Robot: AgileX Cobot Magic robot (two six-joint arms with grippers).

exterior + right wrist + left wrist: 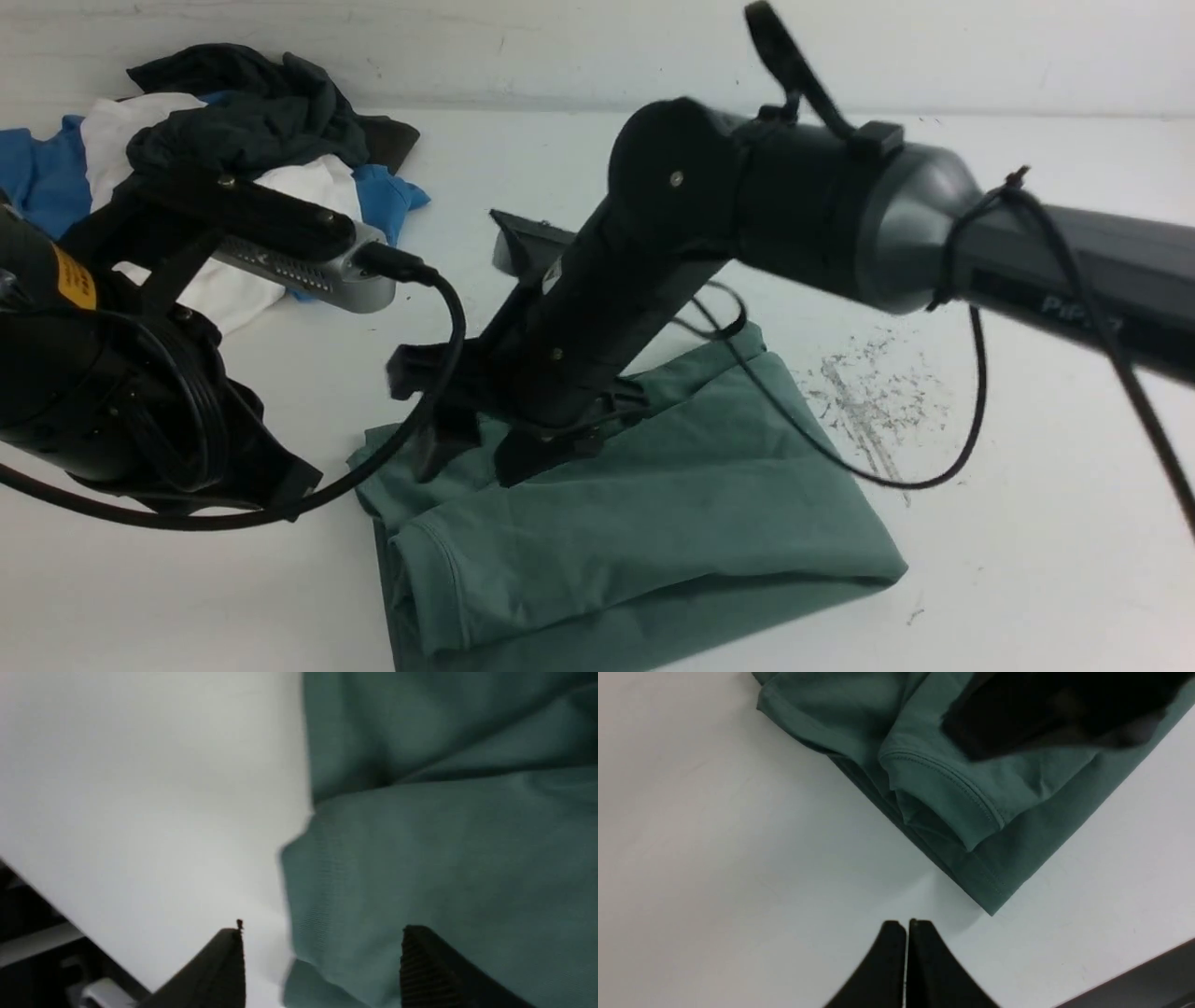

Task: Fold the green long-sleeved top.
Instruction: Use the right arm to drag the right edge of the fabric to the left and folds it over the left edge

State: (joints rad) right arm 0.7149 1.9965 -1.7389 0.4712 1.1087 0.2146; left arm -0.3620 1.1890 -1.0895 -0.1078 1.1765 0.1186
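At far left the spare clothes [233, 140] sit heaped out of the way. My left claw [906, 927] is pinched shut on nothing and parked over bare desk [714, 858], just clear of the top [653, 523]. The top lies folded mid-desk. My right claw [322, 938] stands wide over its edge, gripping nothing, probably so the fold lies free.

From the front, the right arm [597, 308] blocks the stretch of the green top [653, 523] lying under the right gripper [322, 933]. Its own wrist view is smeared, and the cloth runs off the frame past the right finger. Ahead of the left gripper [906, 926], a dark blurry shape [1055, 714] covers the top's far end, can't tell what. The clothes pile [233, 121] well beyond that gripper is clipped by the edge.
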